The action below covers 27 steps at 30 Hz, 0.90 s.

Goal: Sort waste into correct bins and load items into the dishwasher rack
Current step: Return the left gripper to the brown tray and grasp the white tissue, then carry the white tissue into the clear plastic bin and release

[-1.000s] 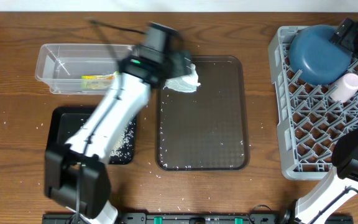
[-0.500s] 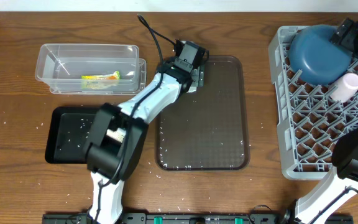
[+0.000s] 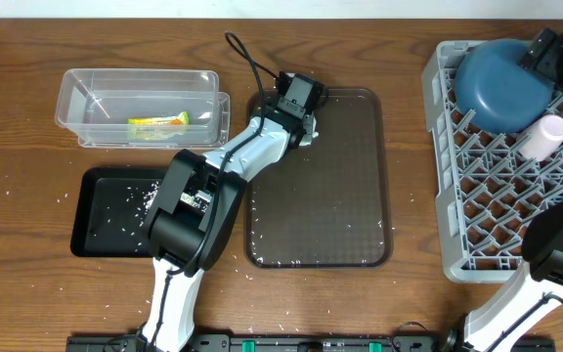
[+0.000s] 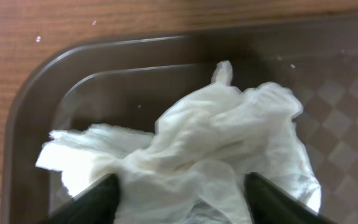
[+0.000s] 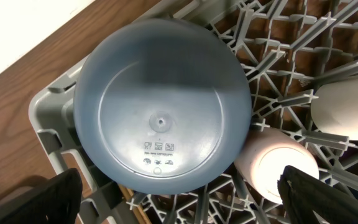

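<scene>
Your left gripper [image 4: 180, 184] sits low over the crumpled tissue [image 4: 229, 137]. One finger is at each lower corner of the wrist view, and white folds fill the gap between them. The jaws have narrowed sharply from the wide spread of a moment ago. You cannot tell from here whether they already pinch the paper or only bracket it.

A second ago that arm was blurred in mid-swing near the clear tub [image 3: 76, 98], and the tissue lay exposed. Now the wrist covers the tissue in the overhead view, at the upper-left corner of the brown tray [image 4: 55, 87]. I judge the tissue pick has begun but is not yet secured.

The tissue's long axis runs left to right across the wrist frame, rising slightly to the right, roughly along the line between your fingers. A flat folded corner points to the left edge and a twisted peak points to the top.

The yellow-green wrapper [image 3: 156, 122] lies in the tub as before.

Your right gripper [image 5: 185, 194] hangs wide apart and empty over the overturned dark-blue dish [image 5: 160, 112] in the rack [image 3: 477, 205], unchanged.
</scene>
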Each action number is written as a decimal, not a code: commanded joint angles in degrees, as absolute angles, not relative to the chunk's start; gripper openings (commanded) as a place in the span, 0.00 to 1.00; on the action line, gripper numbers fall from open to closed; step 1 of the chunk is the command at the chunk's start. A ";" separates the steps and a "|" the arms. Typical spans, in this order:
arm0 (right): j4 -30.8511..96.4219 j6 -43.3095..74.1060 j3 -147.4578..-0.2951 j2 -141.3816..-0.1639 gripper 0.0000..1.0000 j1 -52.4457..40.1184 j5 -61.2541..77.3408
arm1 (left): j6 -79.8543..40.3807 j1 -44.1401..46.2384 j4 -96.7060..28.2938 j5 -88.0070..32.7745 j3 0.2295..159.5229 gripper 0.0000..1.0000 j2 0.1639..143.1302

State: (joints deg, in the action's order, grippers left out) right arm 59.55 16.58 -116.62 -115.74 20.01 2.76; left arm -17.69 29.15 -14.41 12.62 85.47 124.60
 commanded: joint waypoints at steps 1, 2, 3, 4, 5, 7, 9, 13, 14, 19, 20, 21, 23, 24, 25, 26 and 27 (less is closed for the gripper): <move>59.64 17.12 -117.23 -114.26 0.99 20.08 2.37 | -16.99 29.06 -14.74 13.76 85.34 0.41 125.27; 59.61 17.12 -117.23 -114.26 0.99 20.08 2.37 | -16.99 29.06 -14.94 13.76 85.34 0.37 125.27; 59.64 17.12 -117.23 -114.26 0.99 20.08 2.37 | -16.99 29.06 -15.27 13.63 85.34 0.31 125.27; 59.64 17.12 -117.23 -114.26 0.99 20.08 2.37 | -16.97 29.06 -15.68 13.10 85.34 0.25 125.27; 59.64 17.12 -117.23 -114.26 0.99 20.08 2.37 | -16.97 29.08 -16.21 12.25 85.34 0.11 125.27; 59.64 17.12 -117.23 -114.26 0.99 20.08 2.37 | -16.97 29.06 -17.15 11.53 85.34 0.06 124.97; 59.64 17.12 -117.23 -114.26 0.99 20.08 2.37 | -16.99 29.10 -18.33 11.35 85.34 0.06 123.74; 59.64 17.12 -117.23 -114.26 0.99 20.08 2.37 | -17.02 29.10 -19.90 11.40 85.34 0.06 117.99; 59.64 17.12 -117.23 -114.26 0.99 20.08 2.37 | -17.02 29.10 -20.01 11.42 85.34 0.06 116.18; 59.64 17.12 -117.23 -114.26 0.99 20.08 2.37 | -20.56 28.36 -20.21 14.13 85.34 0.06 105.49; 59.64 17.12 -117.23 -114.26 0.99 20.08 2.37 | -22.02 27.94 -20.51 15.75 85.34 0.06 103.44; 59.64 17.12 -117.23 -114.26 0.99 20.08 2.37 | -23.35 27.46 -20.86 17.06 85.34 0.06 101.67; 59.64 17.12 -117.23 -114.26 0.99 20.08 2.37 | -26.04 26.15 -22.00 19.90 85.34 0.06 98.78; 59.64 17.12 -117.23 -114.26 0.99 20.08 2.37 | -27.35 25.26 -22.76 21.78 85.34 0.06 97.60; 59.64 17.12 -117.23 -114.26 0.99 20.08 2.37 | -28.60 24.38 -23.49 23.59 85.34 0.06 96.90; 59.64 17.12 -117.23 -114.26 0.99 20.08 2.37 | -29.82 23.44 -24.21 25.23 85.34 0.06 96.40; 59.64 17.12 -117.23 -114.26 0.99 20.08 2.37 | -31.24 22.22 -25.06 26.79 85.34 0.06 96.18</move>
